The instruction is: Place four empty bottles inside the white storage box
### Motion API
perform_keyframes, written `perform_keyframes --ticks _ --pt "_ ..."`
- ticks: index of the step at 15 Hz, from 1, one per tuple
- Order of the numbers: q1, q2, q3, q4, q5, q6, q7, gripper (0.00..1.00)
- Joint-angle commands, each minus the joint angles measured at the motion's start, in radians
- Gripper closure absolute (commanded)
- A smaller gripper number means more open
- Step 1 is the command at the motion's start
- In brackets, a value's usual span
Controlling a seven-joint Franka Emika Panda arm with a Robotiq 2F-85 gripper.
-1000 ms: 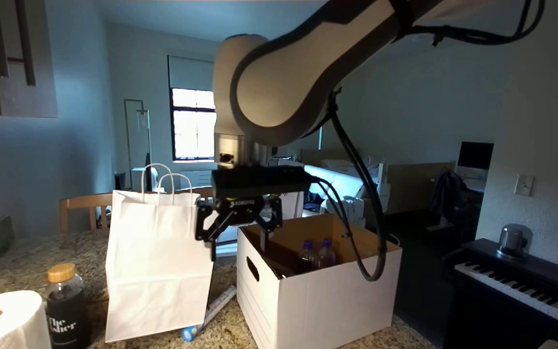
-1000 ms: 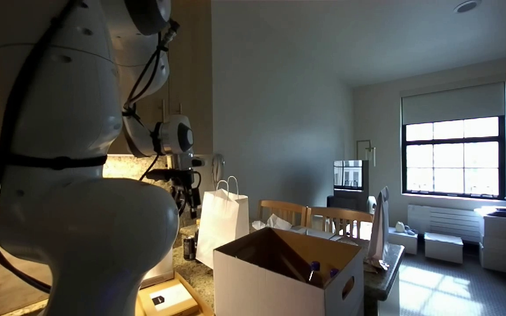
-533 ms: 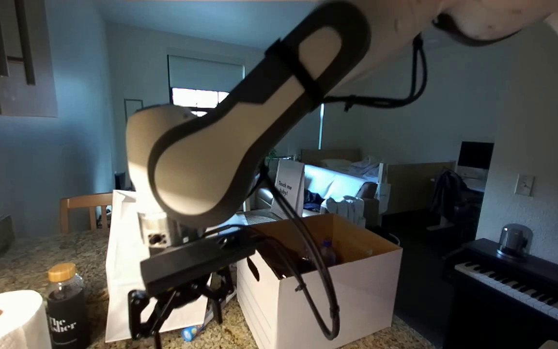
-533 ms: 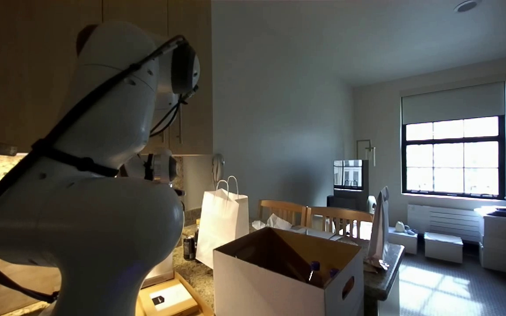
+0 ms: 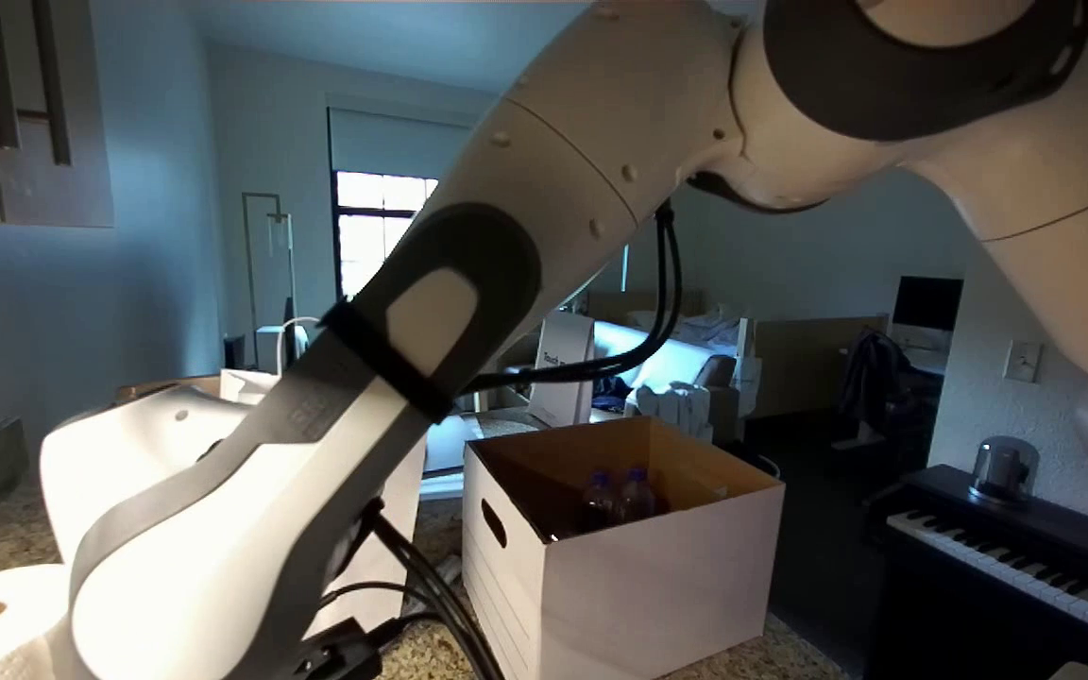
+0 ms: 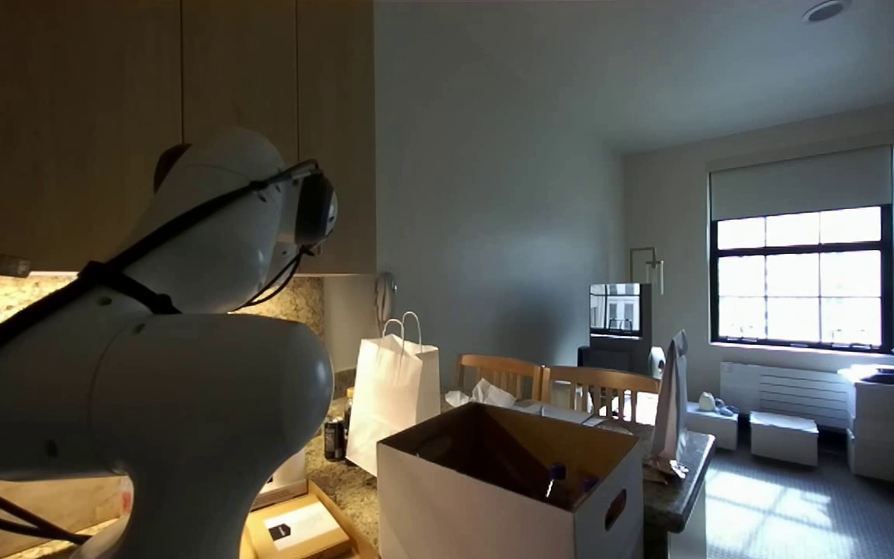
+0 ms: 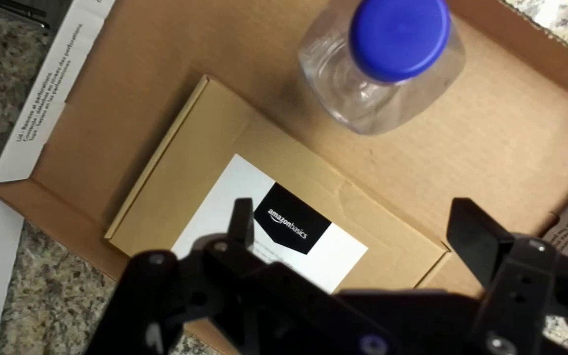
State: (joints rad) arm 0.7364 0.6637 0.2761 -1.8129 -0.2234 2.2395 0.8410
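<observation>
Wrist view: a clear plastic bottle (image 7: 382,69) with a blue cap stands upright ahead of the end effector (image 7: 358,229), whose fingers are spread wide with nothing held between them. Apart from the fingertips, the bottle occupies a shallow cardboard tray (image 7: 486,143); a flat amazonbasics package (image 7: 284,207) lies in the same tray, beneath the end effector. Off to one side and well apart from the end effector, the open-topped white storage box (image 5: 667,595) sits on the granite tabletop (image 5: 771,659). Two blue-capped bottles (image 5: 637,496) show inside it in both exterior views; whether more lie deeper cannot be told.

The step in hand looks to be lining up on another bottle, likely the third of four. The next move calls for advancing the end effector until its fingers straddle the bottle, closing without crushing what is probably thin plastic, then lifting clear of the tray wall.

Bent at the elbow, the arm (image 5: 582,142) slants its forearm down in front of a white paper bag (image 5: 402,501), wrist low, the fingers out of sight in both exterior views.
</observation>
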Motion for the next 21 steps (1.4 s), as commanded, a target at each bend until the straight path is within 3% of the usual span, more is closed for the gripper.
perform_keyframes --ticks 1,5,9,14,21 --pt "0.07 -0.008 -0.051 0.016 0.007 -0.015 -0.002 0.0" --pt "0.088 -0.04 -0.05 -0.018 0.056 -0.032 -0.022 0.0" --pt "0.04 -0.085 -0.016 -0.072 0.158 -0.012 -0.09 0.0" --pt "-0.012 -0.154 0.004 -0.155 0.239 -0.042 -0.267 0.0" --pt "-0.034 -0.107 0.026 -0.12 0.26 -0.163 -0.49 0.0"
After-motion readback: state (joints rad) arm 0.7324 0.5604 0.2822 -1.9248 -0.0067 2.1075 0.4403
